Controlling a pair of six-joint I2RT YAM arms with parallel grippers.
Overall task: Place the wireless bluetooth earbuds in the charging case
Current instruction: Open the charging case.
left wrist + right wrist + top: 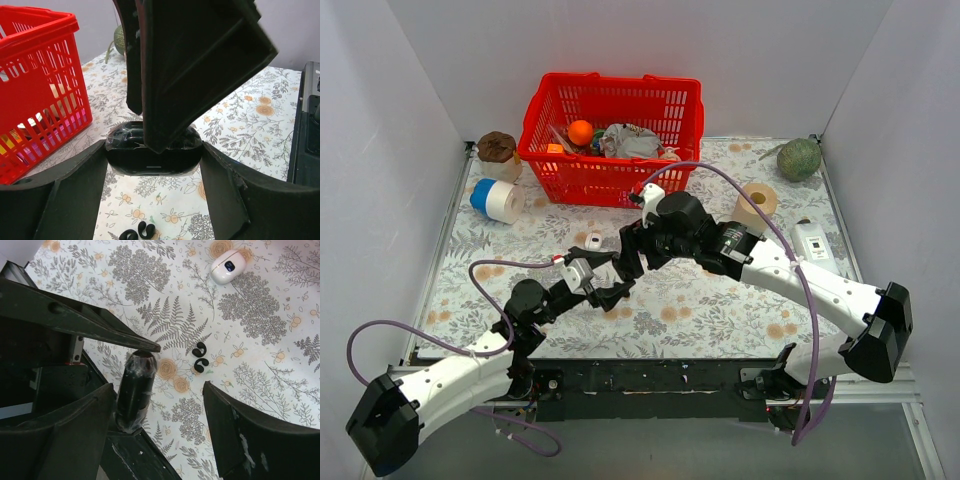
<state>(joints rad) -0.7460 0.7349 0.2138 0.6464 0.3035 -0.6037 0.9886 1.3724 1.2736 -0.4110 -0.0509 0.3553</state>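
The black charging case (154, 159), wrapped in clear film, is gripped between the fingers of my left gripper (154, 150) above the floral table. It also shows in the right wrist view (135, 390). My right gripper (159, 386) is open beside and over the case, and one of its fingers (190, 70) covers the case's top. Two black earbuds (200, 357) lie side by side on the table, also seen in the left wrist view (140, 231). A closed white case (593, 241) lies to the left (227, 266). The white earbuds are not in view. Both grippers meet mid-table (620, 268).
A red basket (610, 170) of items stands at the back. A blue-and-white tape roll (498, 200) and a brown object (497, 147) are at the back left. A paper roll (757, 205), a green ball (799, 158) and a white device (813, 245) are on the right.
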